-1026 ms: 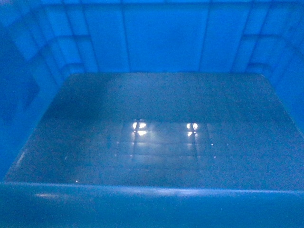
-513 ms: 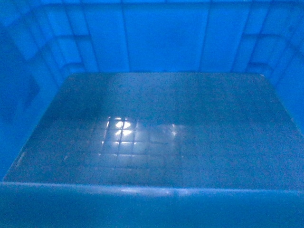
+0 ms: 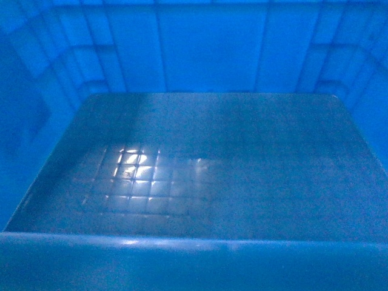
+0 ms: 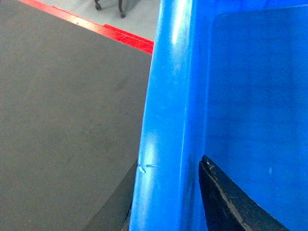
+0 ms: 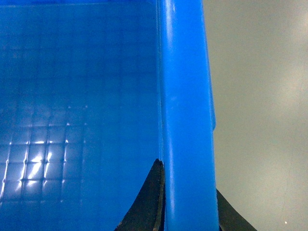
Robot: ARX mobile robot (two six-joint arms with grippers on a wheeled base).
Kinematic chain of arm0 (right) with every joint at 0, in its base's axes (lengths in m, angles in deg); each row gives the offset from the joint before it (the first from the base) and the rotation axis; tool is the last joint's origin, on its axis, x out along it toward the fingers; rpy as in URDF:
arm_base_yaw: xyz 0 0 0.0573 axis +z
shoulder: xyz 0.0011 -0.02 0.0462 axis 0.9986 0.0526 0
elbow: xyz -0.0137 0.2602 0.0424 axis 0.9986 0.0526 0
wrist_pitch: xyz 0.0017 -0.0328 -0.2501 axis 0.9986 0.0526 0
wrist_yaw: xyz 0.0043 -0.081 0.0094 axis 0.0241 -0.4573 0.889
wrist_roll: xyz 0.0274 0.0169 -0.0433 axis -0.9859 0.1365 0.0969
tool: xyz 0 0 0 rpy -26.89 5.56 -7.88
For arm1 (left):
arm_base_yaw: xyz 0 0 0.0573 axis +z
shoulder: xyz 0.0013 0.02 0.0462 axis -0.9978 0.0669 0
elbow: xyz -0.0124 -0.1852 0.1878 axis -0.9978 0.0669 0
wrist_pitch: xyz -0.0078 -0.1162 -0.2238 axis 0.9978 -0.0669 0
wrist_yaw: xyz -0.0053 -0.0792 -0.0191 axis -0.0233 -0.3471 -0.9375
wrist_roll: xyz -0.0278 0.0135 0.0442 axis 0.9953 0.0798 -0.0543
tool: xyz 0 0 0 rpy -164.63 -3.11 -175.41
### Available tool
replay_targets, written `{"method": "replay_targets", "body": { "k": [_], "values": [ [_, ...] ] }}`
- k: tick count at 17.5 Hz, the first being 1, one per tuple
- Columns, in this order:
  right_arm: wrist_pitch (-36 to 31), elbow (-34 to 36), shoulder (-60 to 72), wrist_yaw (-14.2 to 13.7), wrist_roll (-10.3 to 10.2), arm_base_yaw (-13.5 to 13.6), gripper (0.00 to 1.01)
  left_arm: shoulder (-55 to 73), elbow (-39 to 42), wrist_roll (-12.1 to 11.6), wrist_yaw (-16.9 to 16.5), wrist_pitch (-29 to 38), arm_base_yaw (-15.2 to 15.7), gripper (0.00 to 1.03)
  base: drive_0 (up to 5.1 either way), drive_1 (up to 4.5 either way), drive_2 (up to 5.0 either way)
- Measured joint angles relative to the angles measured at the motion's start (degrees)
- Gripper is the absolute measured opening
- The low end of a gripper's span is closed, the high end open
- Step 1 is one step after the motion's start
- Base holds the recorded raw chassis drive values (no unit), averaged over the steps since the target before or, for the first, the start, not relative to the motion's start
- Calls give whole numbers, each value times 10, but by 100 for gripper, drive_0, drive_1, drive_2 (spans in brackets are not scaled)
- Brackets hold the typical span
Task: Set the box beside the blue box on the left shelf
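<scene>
Box [image 3: 200,60] fills the head view, hiding both end effectors and surroundings.

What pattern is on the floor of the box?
A grid of small squares on the box floor, clearest in the head view where light glares.

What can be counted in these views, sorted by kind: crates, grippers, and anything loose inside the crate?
Blue box: 1, filling the head view, its grid floor bare.
Grippers: 2, left gripper and right gripper, each with one finger inside and one outside a side rim.
Loose items inside the box: 0.
Total: 3.
</scene>
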Motion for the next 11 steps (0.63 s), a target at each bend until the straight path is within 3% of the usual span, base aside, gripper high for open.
{"method": "replay_targets", "body": {
  "k": [11],
  "values": [
    [0, 0, 0, 0, 0, 0, 9, 0, 0, -1, 0, 0, 0, 31, -153, -153, -153]
  ]
}}
